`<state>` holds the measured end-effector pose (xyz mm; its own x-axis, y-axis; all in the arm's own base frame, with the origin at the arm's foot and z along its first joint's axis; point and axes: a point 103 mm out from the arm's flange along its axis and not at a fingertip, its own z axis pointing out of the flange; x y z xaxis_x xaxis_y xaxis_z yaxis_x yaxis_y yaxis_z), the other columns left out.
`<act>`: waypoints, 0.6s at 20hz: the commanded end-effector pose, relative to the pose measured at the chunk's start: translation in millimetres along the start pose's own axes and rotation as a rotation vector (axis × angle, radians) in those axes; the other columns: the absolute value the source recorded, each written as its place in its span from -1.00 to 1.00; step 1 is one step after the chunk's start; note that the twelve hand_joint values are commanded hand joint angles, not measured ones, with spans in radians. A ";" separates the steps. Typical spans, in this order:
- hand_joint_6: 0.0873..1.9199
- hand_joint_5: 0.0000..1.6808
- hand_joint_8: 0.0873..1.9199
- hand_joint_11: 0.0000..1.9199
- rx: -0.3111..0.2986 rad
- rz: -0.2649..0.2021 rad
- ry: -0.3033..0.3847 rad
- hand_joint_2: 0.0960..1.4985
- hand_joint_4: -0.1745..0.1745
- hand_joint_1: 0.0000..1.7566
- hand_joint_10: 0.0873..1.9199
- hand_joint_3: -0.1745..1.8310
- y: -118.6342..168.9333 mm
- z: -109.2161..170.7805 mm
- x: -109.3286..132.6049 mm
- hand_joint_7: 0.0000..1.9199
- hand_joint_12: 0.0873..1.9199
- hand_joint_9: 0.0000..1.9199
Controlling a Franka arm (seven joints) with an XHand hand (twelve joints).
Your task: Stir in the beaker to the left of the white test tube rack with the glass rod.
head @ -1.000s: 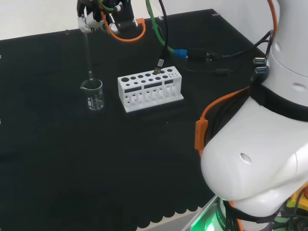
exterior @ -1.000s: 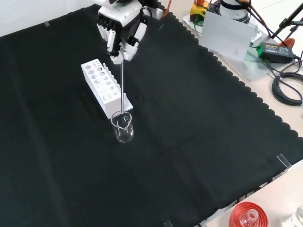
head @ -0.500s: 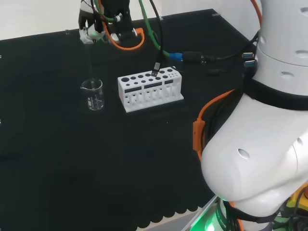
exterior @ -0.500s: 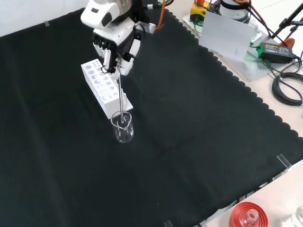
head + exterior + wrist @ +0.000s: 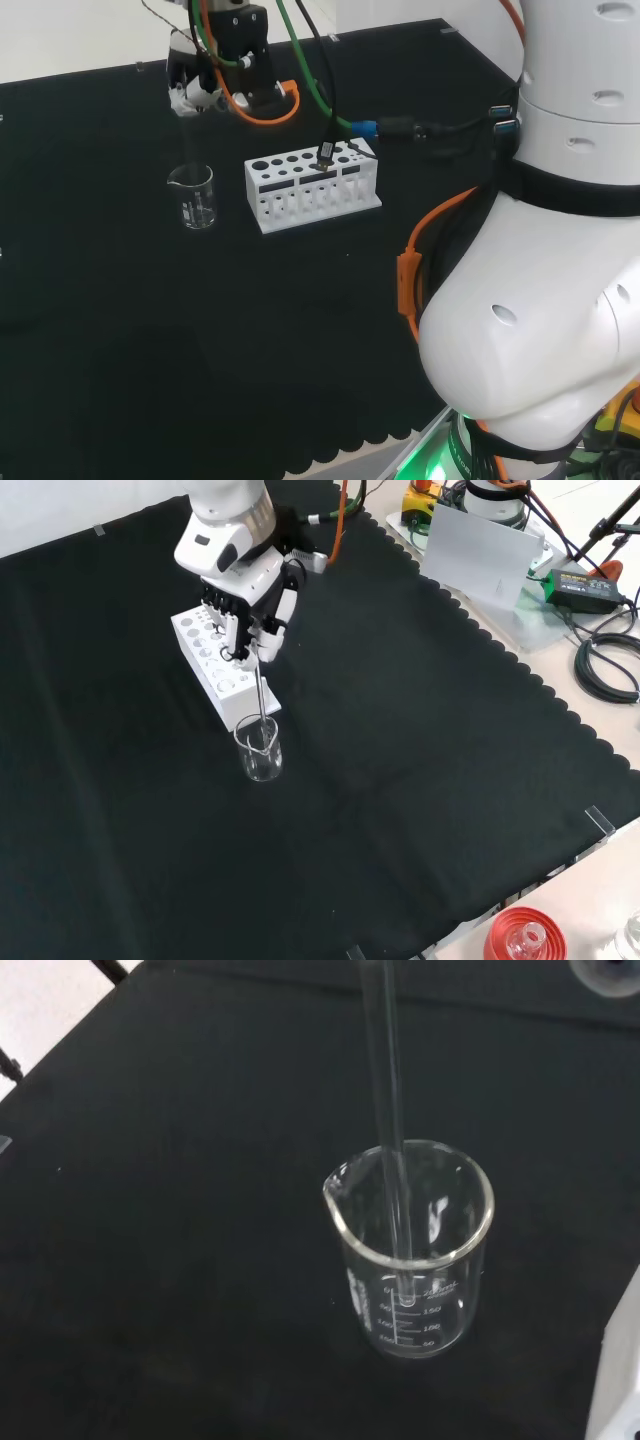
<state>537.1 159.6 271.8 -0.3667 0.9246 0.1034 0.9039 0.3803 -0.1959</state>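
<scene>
Below the robot hand (image 5: 250, 615), a clear glass beaker (image 5: 259, 749) stands upright on the black cloth of the bench (image 5: 420, 780), just beside one short end of the white test tube rack (image 5: 222, 664). From the head view the beaker (image 5: 193, 196) sits to the left of the rack (image 5: 312, 188), apart from it by a narrow strip of cloth.

Curled round the upper end of the glass rod (image 5: 261, 692), the robot hand's fingers (image 5: 231, 630) pinch it against the thumb. The rod hangs nearly upright from that grip, leaning slightly, and its lower end reaches down inside the beaker. At the wrist view the rod (image 5: 390, 1130) passes the beaker's rim (image 5: 408, 1200) and its tip appears to stop above the bottom, near the wall with the printed scale, though whether it touches the glass cannot be told. The beaker looks empty of liquid.

Toward the near and right edges of the bench in the front view, the cloth lies open and bare. A red ribbed stand (image 5: 525, 935) sits past the scalloped cloth edge at the lower right corner, well apart from the beaker.
</scene>
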 end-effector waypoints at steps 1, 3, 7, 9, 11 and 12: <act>-0.29 0.38 -0.67 0.66 0.005 -0.013 -0.006 0.46 -1.00 0.36 -0.83 -1.00 4.0 2.1 11.6 0.71 -0.25 0.85; -0.29 0.38 -0.67 0.66 0.002 -0.018 -0.009 0.46 -1.00 0.36 -0.83 -1.00 6.7 -0.7 15.6 0.71 -0.25 0.85; -0.29 0.38 -0.68 0.66 -0.001 -0.026 -0.009 0.46 -1.00 0.36 -0.83 -1.00 14.5 -5.9 18.1 0.71 -0.25 0.85; -0.29 0.38 -0.68 0.66 -0.003 -0.027 -0.009 0.46 -1.00 0.36 -0.83 -1.00 16.7 -6.8 16.7 0.71 -0.25 0.85; -0.28 0.38 -0.68 0.66 -0.001 -0.024 -0.005 0.46 -1.00 0.36 -0.83 -1.00 19.2 -7.7 13.5 0.71 -0.25 0.85; -0.28 0.38 -0.68 0.66 0.003 -0.023 0.001 0.46 -1.00 0.36 -0.83 -1.00 22.0 -8.5 9.4 0.72 -0.25 0.85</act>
<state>548.1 179.9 278.1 -0.3892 0.9156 0.1008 0.8967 0.4016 -0.1863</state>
